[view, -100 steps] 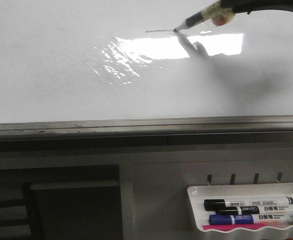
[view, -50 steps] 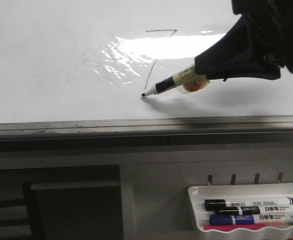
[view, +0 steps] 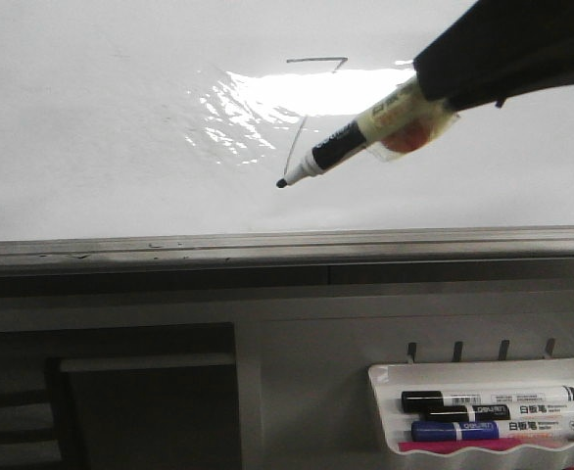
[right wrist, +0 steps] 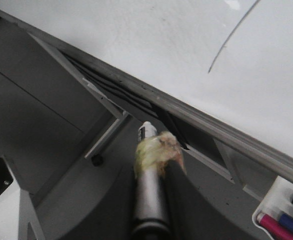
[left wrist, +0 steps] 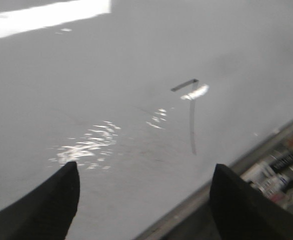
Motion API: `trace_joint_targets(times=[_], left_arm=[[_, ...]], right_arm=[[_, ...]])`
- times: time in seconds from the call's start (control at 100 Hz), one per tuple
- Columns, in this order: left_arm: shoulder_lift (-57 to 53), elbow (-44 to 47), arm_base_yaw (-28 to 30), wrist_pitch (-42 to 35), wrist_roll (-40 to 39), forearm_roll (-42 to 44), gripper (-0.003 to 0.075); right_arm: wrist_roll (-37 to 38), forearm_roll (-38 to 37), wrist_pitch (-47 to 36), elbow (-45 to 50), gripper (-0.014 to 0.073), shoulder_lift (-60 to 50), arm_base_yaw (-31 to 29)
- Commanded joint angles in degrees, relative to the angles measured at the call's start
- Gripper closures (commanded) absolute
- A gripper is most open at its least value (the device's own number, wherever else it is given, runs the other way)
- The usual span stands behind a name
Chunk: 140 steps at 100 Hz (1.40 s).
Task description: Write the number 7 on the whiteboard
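The whiteboard (view: 91,147) lies flat with a bright glare patch. The number 7 (view: 307,117) is drawn on it: a short bar and a long slanted stem. It also shows in the left wrist view (left wrist: 192,120), and its stem end shows in the right wrist view (right wrist: 226,47). My right gripper (view: 434,98) is shut on a black-capped marker (view: 336,152) wrapped in yellowish tape. The marker tip hangs by the stem's lower end, lifted off the board. In the right wrist view the gripper (right wrist: 159,165) holds the marker (right wrist: 149,195). My left gripper (left wrist: 144,200) is open and empty above the board.
A grey metal edge strip (view: 267,245) runs along the board's near side. A small white tray (view: 385,377) with several markers hangs below at the right; it also shows in the right wrist view (right wrist: 272,196). Dark furniture sits below at the left.
The right gripper drew the slanted stem down from the bar's end, then rose and pulled back to the right, lifting the marker tip off the board.
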Motion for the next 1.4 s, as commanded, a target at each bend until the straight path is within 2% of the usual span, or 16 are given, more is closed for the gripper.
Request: trace_joint_targets(times=[0.0,0.15,0.29,0.54,0.84,1.15,1.25,1.39], left_arm=[[3.1,-2.1,-6.6,-4.7,3.6,-0.3,0.0227],[10.1,-2.1,-17.0,-12.9,6.9,2.2,0.0227],[16.8,-3.9,-22.2,-16.2,6.9,7.0,0.0227],[25.9,-10.7,-23.2,-15.8,6.9,7.5,0.0227],[27.8,-12.3,-23.2,-14.8,6.9,7.5,0.0235],[27.8,-12.3,-23.2,-13.2,6.9,8.3,0.0521],[27.8,-12.3,-23.2,-13.2,6.9,9.1,0.0566],[27.8,-12.3,-23.2,-13.2,6.9,9.5,0.0573]], right_arm=[[4.3,-2.2,3.9,-4.8,0.0655,-1.1,0.0],[7.6,-6.7,7.3,-8.4,0.0655,-1.1,0.0],[7.9,-7.5,9.2,-9.0,0.0655,-1.1,0.0],[7.9,-7.6,10.5,-9.0,0.0655,-1.1,0.0],[7.9,-7.6,10.5,-9.0,0.0655,-1.1,0.0],[7.9,-7.3,12.0,-9.0,0.0655,-1.1,0.0],[7.9,-6.6,12.7,-9.0,0.0655,-1.1,0.0],[7.3,-5.2,14.0,-9.0,0.0655,-1.1,0.0]])
